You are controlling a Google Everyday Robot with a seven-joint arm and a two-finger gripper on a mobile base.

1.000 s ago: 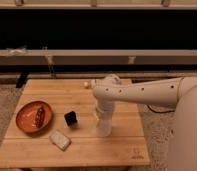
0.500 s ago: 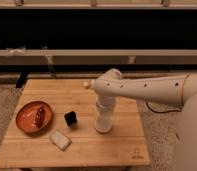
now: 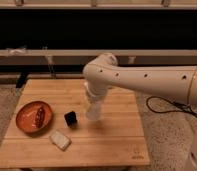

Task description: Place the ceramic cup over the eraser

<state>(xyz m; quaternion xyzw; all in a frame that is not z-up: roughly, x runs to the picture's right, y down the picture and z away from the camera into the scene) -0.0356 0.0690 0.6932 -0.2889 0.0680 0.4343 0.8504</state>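
Since the frame half a second ago, the lower end of the arm (image 3: pixel 142 80) has shifted to the left over the table, so you now have the gripper (image 3: pixel 94 104) closer to the eraser (image 3: pixel 70 118), just at its right side and not touching it. At the bottom of the gripper you see the ceramic cup (image 3: pixel 93 114) as a plain white shape without handle. It melts into the white of the arm, so its outline is hard to separate. Whether the claw is wide, narrow or clamped on the cup, I cannot tell you from this view. The cup is over the middle of the wooden table (image 3: pixel 112 145), well above the boards. The eraser is a small black block, roughly cubic, lower than the cup, and it stands free on the wood. To the left of it lies the orange-red round plate (image 3: pixel 23 120) with a dark reddish oblong thing (image 3: pixel 39 116) on it. In front of the eraser, toward the camera, lies a pale flat slab (image 3: pixel 60 140), turned diagonal. Between cup and eraser you see only a narrow strip of bare wood. Beside the table at the right a dark cable (image 3: pixel 162 104) makes a loop. The long axis of the cup looks about vertical, in line with the arm's end above it; which end, narrow or wide, points down cannot be read.
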